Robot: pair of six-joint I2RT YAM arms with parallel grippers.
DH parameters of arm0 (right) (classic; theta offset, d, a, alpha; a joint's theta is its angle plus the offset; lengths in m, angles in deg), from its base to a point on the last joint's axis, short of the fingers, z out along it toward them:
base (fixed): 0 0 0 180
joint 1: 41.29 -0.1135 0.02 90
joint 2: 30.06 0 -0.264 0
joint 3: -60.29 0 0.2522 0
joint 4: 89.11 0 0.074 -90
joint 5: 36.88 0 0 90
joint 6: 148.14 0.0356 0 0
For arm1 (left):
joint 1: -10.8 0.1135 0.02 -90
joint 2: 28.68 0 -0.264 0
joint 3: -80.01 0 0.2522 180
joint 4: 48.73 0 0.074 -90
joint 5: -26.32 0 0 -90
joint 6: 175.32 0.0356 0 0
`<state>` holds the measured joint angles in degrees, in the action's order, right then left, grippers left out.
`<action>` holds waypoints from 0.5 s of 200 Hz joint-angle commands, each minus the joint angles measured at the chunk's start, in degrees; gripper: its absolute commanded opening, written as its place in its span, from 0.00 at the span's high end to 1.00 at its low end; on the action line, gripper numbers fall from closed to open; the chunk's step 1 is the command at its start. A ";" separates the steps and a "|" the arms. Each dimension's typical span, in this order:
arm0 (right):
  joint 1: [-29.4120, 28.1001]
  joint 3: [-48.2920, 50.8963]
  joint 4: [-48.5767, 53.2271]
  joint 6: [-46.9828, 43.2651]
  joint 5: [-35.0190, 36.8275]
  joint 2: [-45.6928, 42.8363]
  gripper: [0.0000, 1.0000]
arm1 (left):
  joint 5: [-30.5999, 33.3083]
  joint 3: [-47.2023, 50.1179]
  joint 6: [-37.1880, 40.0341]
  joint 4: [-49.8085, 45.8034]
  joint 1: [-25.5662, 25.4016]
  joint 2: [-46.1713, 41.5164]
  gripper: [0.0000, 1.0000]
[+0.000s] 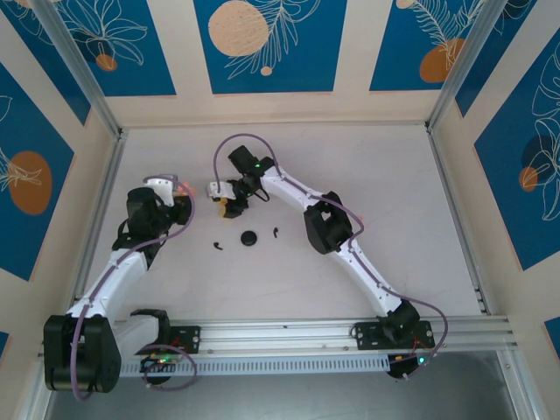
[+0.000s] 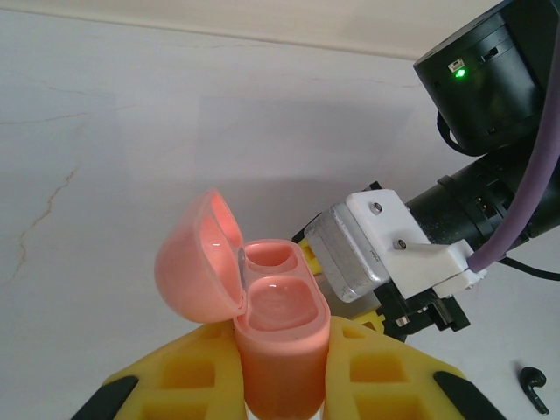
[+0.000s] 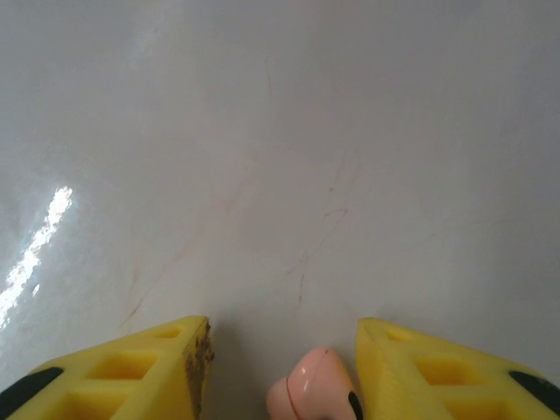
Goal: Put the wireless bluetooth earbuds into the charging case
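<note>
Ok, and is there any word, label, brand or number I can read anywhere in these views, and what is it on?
None can be read.
The wall panels carry only leaf and circle patterns, no letters.
The pink charging case is plain.
The right arm's black housing has a green light with a tiny pale mark above it, too small to read.

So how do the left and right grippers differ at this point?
The left gripper is shut on the open pink charging case; the right gripper stands open, clamping nothing. The left gripper grips the case by its body, both wells empty; the right gripper merely has a pink earbud between its jaws with a gap beside it. Both have yellow fingers.
</note>
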<state>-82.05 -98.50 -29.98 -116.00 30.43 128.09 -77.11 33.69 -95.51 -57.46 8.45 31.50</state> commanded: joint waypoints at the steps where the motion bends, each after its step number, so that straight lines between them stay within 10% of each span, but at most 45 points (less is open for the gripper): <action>1: 0.59 -1.99 4.25 0.77 -0.41 1.37 0.57 | -0.81 -0.67 -0.48 0.06 0.86 0.40 0.88; 100: 2.51 4.28 9.51 5.80 3.06 -4.25 0.66 | -0.85 -0.97 0.17 -0.91 0.81 -0.02 0.88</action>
<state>-80.80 -97.61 -25.57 -112.46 30.93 127.17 -77.11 33.69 -95.49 -57.50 8.45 31.85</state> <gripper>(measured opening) 0.347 0.179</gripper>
